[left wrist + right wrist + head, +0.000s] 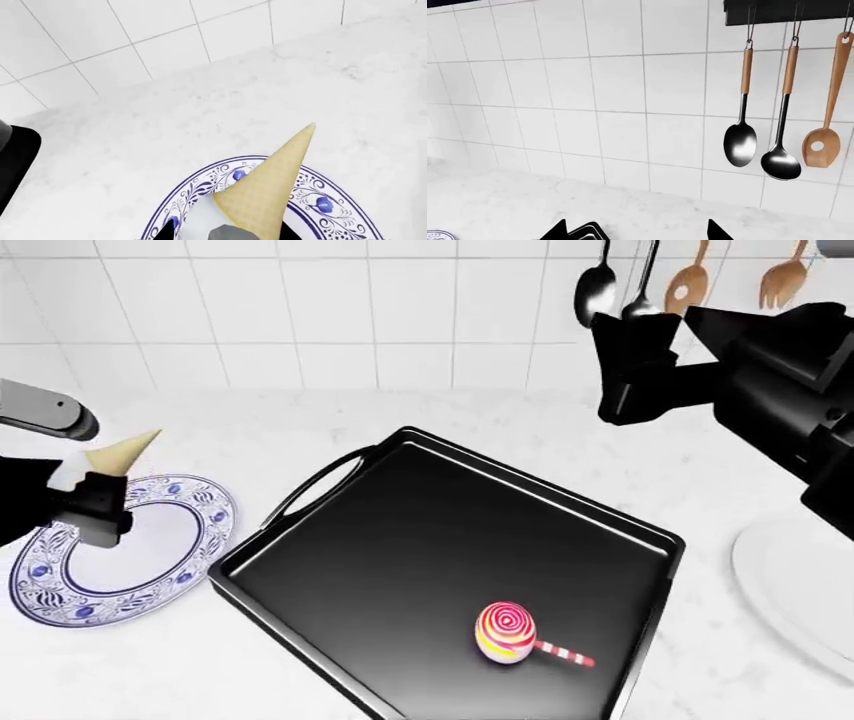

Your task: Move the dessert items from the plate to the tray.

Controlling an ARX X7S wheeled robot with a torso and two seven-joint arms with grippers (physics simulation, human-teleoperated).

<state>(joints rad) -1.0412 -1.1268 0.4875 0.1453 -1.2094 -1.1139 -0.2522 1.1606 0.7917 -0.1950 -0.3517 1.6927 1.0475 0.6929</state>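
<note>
My left gripper [88, 496] is shut on the ice cream cone [120, 453] and holds it just above the blue-patterned round plate [187, 560]. In the left wrist view the tan cone [270, 187] points away between my dark fingertips [167, 231], the white scoop [200, 220] near the jaws, the plate rim [193, 187] beneath. The swirl lollipop [507, 632] lies inside the black tray [400, 530], near its front right. My right gripper [630, 390] is open and empty, raised high over the counter behind the tray; its fingertips [557, 231] stand wide apart.
Spoons and wooden utensils [780, 160] hang on the tiled wall at the back right. A plain white plate [801, 590] sits at the right edge of the counter. The tray's loop handle [314, 490] faces the patterned plate. A tray corner [584, 234] shows below my right gripper.
</note>
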